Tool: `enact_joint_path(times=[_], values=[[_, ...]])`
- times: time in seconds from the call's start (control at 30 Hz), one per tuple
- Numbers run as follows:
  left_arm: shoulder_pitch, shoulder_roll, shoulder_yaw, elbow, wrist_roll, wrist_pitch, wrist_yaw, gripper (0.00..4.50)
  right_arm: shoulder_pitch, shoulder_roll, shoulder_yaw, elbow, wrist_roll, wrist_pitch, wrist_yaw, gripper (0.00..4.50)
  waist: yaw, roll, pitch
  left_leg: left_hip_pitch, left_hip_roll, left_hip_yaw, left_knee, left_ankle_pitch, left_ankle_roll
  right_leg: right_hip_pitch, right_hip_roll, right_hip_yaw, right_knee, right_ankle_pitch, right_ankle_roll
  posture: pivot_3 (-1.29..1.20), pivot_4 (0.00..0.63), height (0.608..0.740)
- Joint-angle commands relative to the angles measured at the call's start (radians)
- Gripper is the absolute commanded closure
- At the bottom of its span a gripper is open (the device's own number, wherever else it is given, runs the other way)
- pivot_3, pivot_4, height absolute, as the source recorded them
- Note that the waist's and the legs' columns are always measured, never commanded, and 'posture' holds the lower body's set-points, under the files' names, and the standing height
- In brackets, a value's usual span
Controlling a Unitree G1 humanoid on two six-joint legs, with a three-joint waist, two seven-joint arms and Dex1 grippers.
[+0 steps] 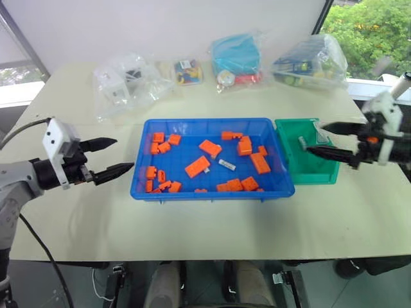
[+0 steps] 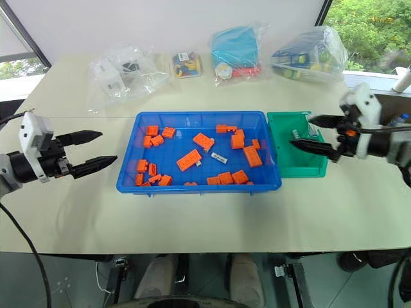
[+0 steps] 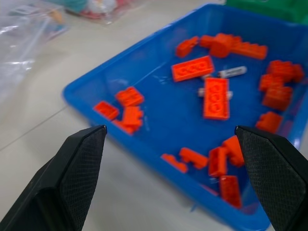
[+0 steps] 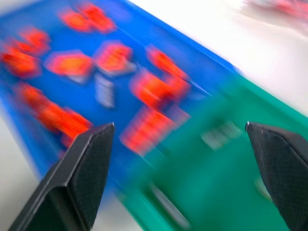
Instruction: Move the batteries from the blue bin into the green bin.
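The blue bin (image 1: 186,151) lies mid-table, holding several orange blocks (image 1: 198,167) and a small silvery battery (image 1: 227,165). In the left wrist view that battery (image 3: 231,72) lies beside an orange block (image 3: 215,96), and a second silvery cylinder pokes out from under that block. The green bin (image 1: 308,167) stands against the blue bin's right end, with batteries inside. My left gripper (image 1: 123,154) hangs open and empty just left of the blue bin. My right gripper (image 1: 316,138) hovers open and empty over the green bin.
Along the back of the table lie clear plastic bags (image 1: 125,80), a small colourful pack (image 1: 188,72), a bagged teal box (image 1: 236,56) and another bagged item (image 1: 311,61). Bare tabletop stretches in front of both bins to the near edge.
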Motion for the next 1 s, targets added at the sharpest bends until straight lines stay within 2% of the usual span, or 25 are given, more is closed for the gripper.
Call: enact_joint_path(times=[0.03,0.17,0.33,0.5,0.73,1.0], values=[[-0.027,0.017,-0.035,-0.074,-0.031,0.022,-0.02,0.0,-0.12,0.11,0.072,-0.062,0.083,0.162,-0.102,0.03,0.0,0.0,0.0,0.0,0.0,0.0,0.0,0.0,0.0,0.0,0.0,0.0,0.0,0.0,0.0,0.0,0.15,0.736],[-0.036,0.01,-0.068,-0.114,-0.048,0.039,-0.033,0.0,-0.211,0.283,0.172,-0.02,0.085,0.293,-0.223,0.03,0.005,0.0,0.0,-0.001,-0.001,0.0,0.0,0.0,0.0,0.0,-0.001,0.0,0.0,0.0,0.0,0.0,0.15,0.736],[-0.038,0.001,-0.091,-0.146,-0.052,0.04,-0.035,0.0,-0.241,0.447,0.285,0.076,0.0,0.342,-0.367,0.03,0.008,0.0,0.0,-0.001,-0.001,0.001,0.001,0.0,0.0,0.0,0.0,0.0,0.001,0.0,0.0,0.0,0.15,0.736],[-0.016,-0.014,-0.104,-0.181,-0.047,0.035,-0.013,0.0,-0.27,0.565,0.296,0.209,-0.03,0.352,-0.426,0.03,0.005,0.0,0.0,-0.002,-0.002,0.002,0.001,0.0,0.0,0.0,0.0,0.0,0.001,0.001,0.001,0.0,0.15,0.736],[0.013,-0.013,-0.102,-0.196,-0.027,0.028,0.01,0.0,-0.328,0.682,0.255,0.38,-0.045,0.36,-0.479,0.03,-0.008,0.0,0.0,-0.001,-0.001,0.002,0.001,0.0,0.0,0.0,0.002,0.0,0.002,0.003,0.004,0.0,0.15,0.736],[0.0,-0.022,-0.099,-0.192,-0.027,0.027,0.032,0.0,-0.325,0.736,0.271,0.389,-0.049,0.363,-0.481,0.03,-0.015,0.0,0.0,-0.001,-0.001,0.001,0.0,0.0,0.0,0.0,0.002,0.0,0.002,0.003,0.004,0.0,0.15,0.736]])
